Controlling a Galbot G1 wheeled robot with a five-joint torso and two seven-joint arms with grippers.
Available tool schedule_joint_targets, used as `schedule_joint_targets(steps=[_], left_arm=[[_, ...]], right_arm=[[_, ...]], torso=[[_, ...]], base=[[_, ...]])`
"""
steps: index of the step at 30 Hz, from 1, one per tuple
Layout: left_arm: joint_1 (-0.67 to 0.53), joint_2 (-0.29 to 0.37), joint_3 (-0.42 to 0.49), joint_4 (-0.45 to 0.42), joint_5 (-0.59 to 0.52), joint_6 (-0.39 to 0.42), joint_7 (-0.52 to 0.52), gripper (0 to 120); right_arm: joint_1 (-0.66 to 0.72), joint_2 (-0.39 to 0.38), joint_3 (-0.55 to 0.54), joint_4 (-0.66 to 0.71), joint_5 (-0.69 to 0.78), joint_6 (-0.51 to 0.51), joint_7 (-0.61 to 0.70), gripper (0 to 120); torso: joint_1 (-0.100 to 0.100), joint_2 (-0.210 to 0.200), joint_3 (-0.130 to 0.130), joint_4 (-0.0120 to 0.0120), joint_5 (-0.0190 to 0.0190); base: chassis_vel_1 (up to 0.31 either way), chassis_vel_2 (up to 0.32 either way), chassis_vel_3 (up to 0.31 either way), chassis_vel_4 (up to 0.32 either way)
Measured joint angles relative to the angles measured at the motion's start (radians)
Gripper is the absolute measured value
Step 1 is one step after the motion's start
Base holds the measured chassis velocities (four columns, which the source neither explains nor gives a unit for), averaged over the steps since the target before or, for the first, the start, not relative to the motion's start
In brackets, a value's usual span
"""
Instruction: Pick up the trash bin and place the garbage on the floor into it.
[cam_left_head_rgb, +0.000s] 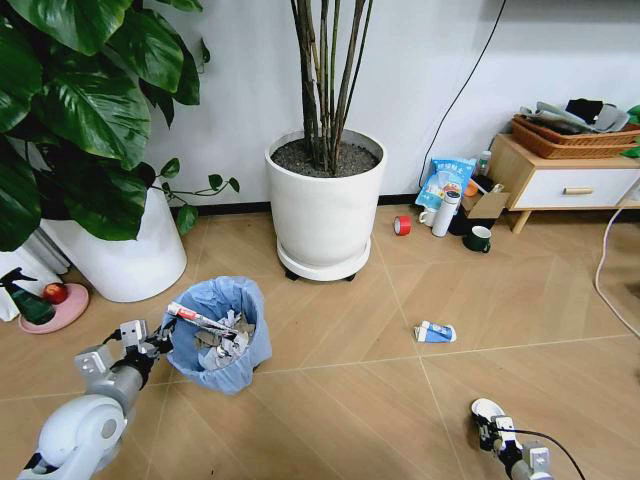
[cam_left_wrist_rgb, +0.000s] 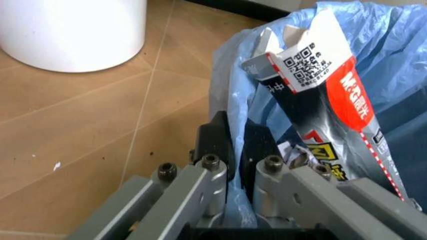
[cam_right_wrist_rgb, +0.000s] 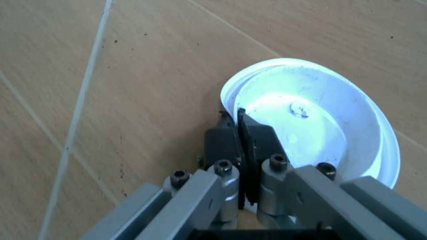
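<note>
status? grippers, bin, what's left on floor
Left gripper shut on trash bin rim. Right gripper shut on white lid, low over the floor. Blue-white carton still down. Nothing in the way.

bright, even indoor light, soft shadows; glare whitens the lid (cam_right_wrist_rgb: 320, 125); wrist close-ups slightly soft.

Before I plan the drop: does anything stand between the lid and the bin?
Nothing visible: bare floor lies between the lid, pinched in the right hand, and the bin, held by the left hand.
</note>
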Motion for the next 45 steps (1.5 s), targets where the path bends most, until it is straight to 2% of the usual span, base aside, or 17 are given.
schedule_joint_targets(steps=[7,11,14,20,23,24,27,28,29,30,32,33,36,37,40,45], left_arm=[[0.002,0.005,0.01,-0.002,-0.001,0.0,0.0,0],[0.003,0.013,0.024,-0.005,0.0,0.0,0.0,0],[-0.01,0.037,0.06,-0.002,0.0,-0.004,0.001,0],[-0.05,0.07,0.109,0.019,-0.013,-0.005,0.005,0],[-0.059,0.094,0.129,0.027,-0.02,-0.008,0.013,0],[-0.059,0.094,0.129,0.027,-0.02,-0.008,0.013,0],[-0.06,0.127,0.138,0.029,-0.029,-0.016,0.028,0],[-0.06,0.127,0.138,0.029,-0.029,-0.016,0.028,0],[-0.06,0.134,0.138,0.03,-0.032,-0.018,0.03,0],[-0.06,0.14,0.14,0.029,-0.035,-0.02,0.033,0],[-0.061,0.148,0.145,0.03,-0.038,-0.022,0.038,0],[-0.061,0.148,0.145,0.03,-0.038,-0.022,0.038,0],[-0.083,0.162,0.17,0.044,-0.04,-0.029,0.051,0],[-0.083,0.162,0.17,0.044,-0.04,-0.029,0.051,0],[-0.125,0.168,0.2,0.064,-0.047,-0.032,0.053,0],[-0.192,0.166,0.243,0.092,-0.055,-0.033,0.052,0]], right_arm=[[-0.021,-0.004,0.03,0.04,0.006,0.015,-0.013,0],[-0.042,-0.01,0.052,0.109,0.013,0.038,-0.029,0],[-0.061,-0.025,0.076,0.236,0.021,0.074,-0.071,0],[-0.028,-0.064,0.045,0.355,0.066,0.157,-0.173,0],[0.056,-0.104,-0.028,0.418,0.149,0.218,-0.286,0],[0.056,-0.104,-0.028,0.418,0.149,0.218,-0.286,0],[0.24,-0.146,-0.205,0.483,0.29,0.255,-0.379,0],[0.24,-0.146,-0.205,0.483,0.29,0.255,-0.379,0],[0.301,-0.148,-0.261,0.499,0.328,0.26,-0.398,0],[0.362,-0.147,-0.329,0.512,0.361,0.262,-0.416,0],[0.459,-0.131,-0.436,0.52,0.389,0.262,-0.432,0],[0.459,-0.131,-0.436,0.52,0.389,0.262,-0.432,0],[0.618,-0.08,-0.612,0.497,0.423,0.262,-0.445,0],[0.618,-0.08,-0.612,0.497,0.423,0.262,-0.445,0],[0.719,-0.045,-0.713,0.452,0.447,0.26,-0.461,0],[0.773,-0.023,-0.776,0.415,0.463,0.255,-0.467,0]], torso=[[0.0,0.0,0.0,-0.0003,0.0004],[0.0,0.0,0.0,-0.0003,-0.0006],[0.0,0.0,0.0,0.0,-0.0005],[0.0,0.0,0.0,-0.0005,-0.0004],[0.0,0.0,0.0,-0.0003,-0.0007],[0.0,0.0,0.0,-0.0003,-0.0007],[0.0,0.0,0.0,0.0,0.0001],[0.0,0.0,0.0,0.0,0.0001],[0.0,0.0,0.0,0.0001,-0.0011],[0.0,0.0,0.0,0.0002,-0.0016],[0.0,0.0,0.0,0.0005,0.0001],[0.0,0.0,0.0,0.0005,0.0001],[0.0,0.0,0.0,0.0003,-0.0007],[0.0,0.0,0.0,0.0003,-0.0007],[0.0,0.0,0.0,0.0002,-0.0009],[0.0,0.0,0.0,-0.0001,-0.0003]], base=[[0.0,0.0,0.0,0.0],[0.0,0.0,0.0,0.0],[0.0,0.0,0.0,0.0],[0.0,0.0,0.0,0.0],[0.0,0.0,0.0,0.0],[0.0,0.0,0.0,0.0],[0.0,0.0,0.0,0.0],[0.0,0.0,0.0,0.0],[0.0,0.0,0.0,0.0],[0.0,0.0,0.0,0.0],[0.0,0.0,0.0,0.0],[0.0,0.0,0.0,0.0],[0.0,0.0,0.0,0.0],[0.0,0.0,0.0,0.0],[0.0,0.0,0.0,0.0],[0.0,0.0,0.0,0.0]])
